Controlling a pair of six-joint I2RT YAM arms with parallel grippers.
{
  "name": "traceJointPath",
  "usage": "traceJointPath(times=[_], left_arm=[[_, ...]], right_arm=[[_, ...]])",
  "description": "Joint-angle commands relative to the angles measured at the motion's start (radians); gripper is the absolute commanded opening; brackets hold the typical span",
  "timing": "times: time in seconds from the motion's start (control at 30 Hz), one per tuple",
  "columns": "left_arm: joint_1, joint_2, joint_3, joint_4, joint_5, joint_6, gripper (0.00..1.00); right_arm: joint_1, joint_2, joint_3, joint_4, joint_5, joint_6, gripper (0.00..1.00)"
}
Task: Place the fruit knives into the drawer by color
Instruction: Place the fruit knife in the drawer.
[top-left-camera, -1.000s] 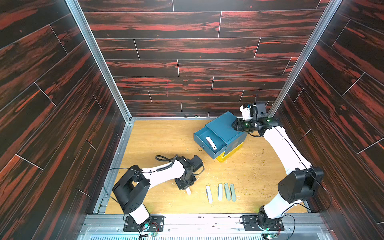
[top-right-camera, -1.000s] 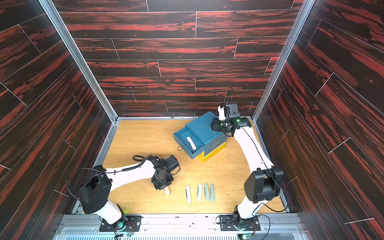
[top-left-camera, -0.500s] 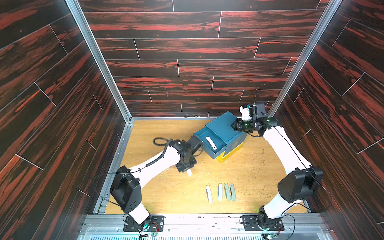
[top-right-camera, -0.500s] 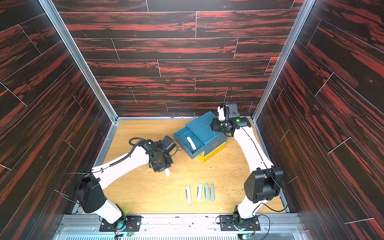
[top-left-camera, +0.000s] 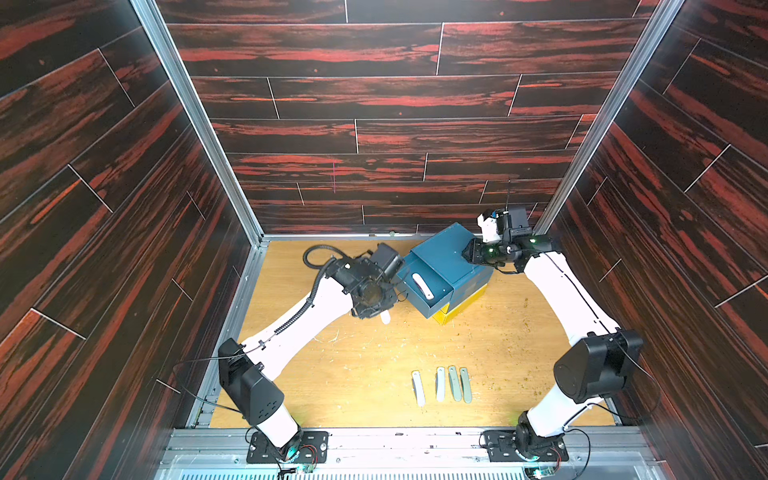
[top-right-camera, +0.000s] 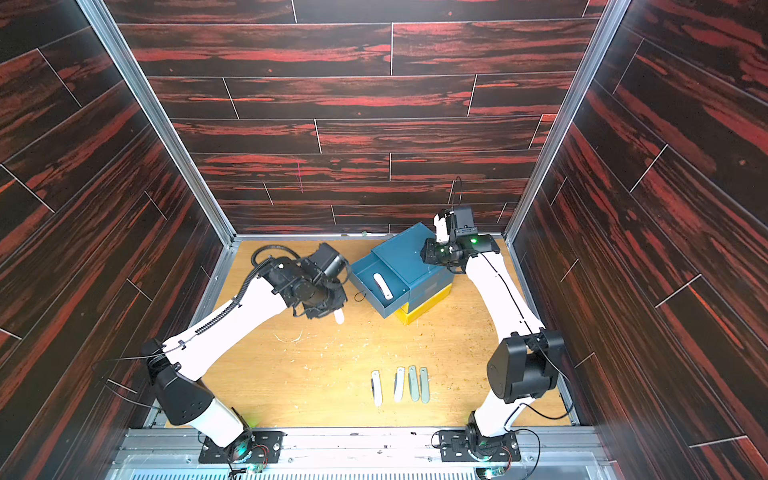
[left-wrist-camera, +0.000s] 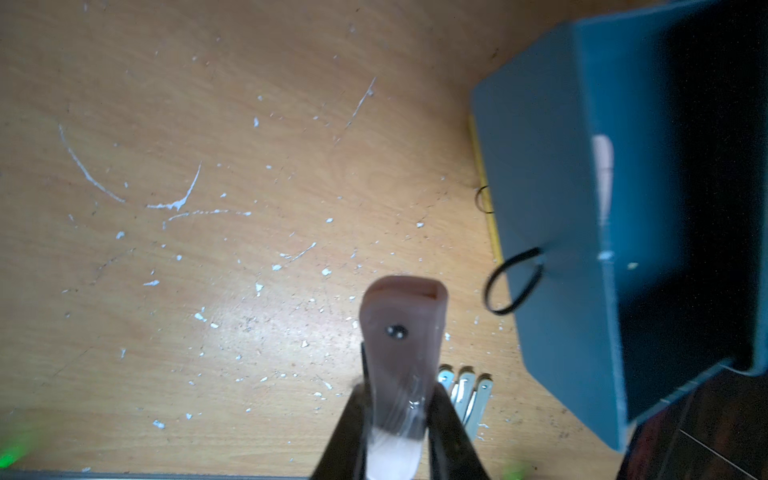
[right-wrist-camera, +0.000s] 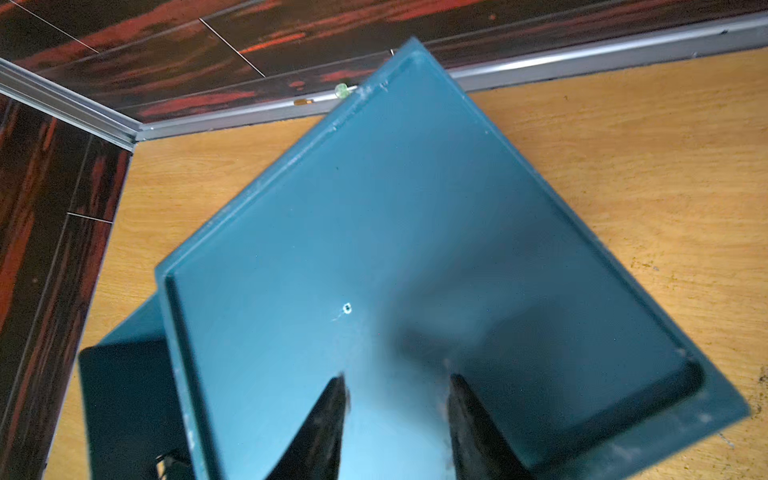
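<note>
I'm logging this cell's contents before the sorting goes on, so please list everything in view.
loose white knives: two, white, side by side on the table, near its front edge.
grey-green knives: two, grey-green, next to them in the same row.
knife in the drawer: one, white, lying in the open blue drawer.
held knife: one, white, in the left gripper, close to that drawer.
cabinet: one, blue above, yellow unit below, towards the table's back.
table: one, light wood, scratched.
left gripper: one, black, shut on the held knife.
right gripper: one, black, open, over the cabinet's top.
</note>
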Motion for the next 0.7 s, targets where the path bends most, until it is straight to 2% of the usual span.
traceJointPath(times=[0.0, 0.37, 0.67], left_arm=[[0.006, 0.041, 0.068, -0.053, -0.010, 0.034, 0.10], [0.006, 0.198, 0.339, -0.086, 0.013, 0.083, 0.10], [0.004, 0.368, 0.675, -0.157, 0.041, 0.102, 0.10]], right_arm=[[0.003, 0.015, -0.026, 0.008, -0.012, 0.003, 0.43], [0.003, 0.014, -0.062, 0.021, -0.010, 0.009, 0.43], [0.003, 0.010, -0.071, 0.020, 0.002, 0.010, 0.44]])
